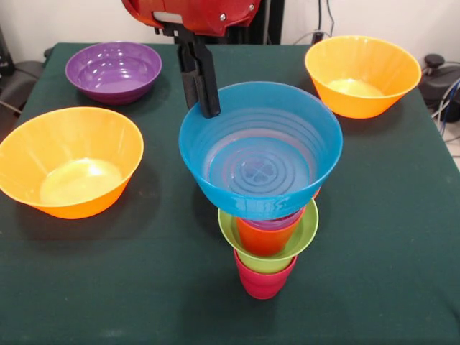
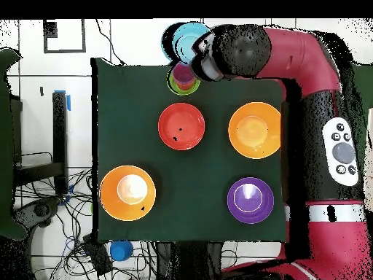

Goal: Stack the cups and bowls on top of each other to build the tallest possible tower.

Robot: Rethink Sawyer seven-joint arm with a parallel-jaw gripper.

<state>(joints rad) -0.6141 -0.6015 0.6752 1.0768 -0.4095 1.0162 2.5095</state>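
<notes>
On a dark green surface (image 1: 402, 237), the tool (image 1: 205, 97) clamps the blue bowl's (image 1: 260, 147) eleven-o'clock rim above the tower (image 1: 266, 248), which looks narrow-based and could topple if nudged.

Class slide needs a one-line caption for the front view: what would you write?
End effector at the rim of a blue bowl held above the tower, with orange bowls and a purple bowl around.

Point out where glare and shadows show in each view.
Front view: bright glare patches sit inside both orange bowls, soft sheen in the blue bowl, and dim shadows lie on the green cloth beside the bowls. Overhead view: a white hotspot marks one orange bowl; the purple bowl glints faintly.
</notes>
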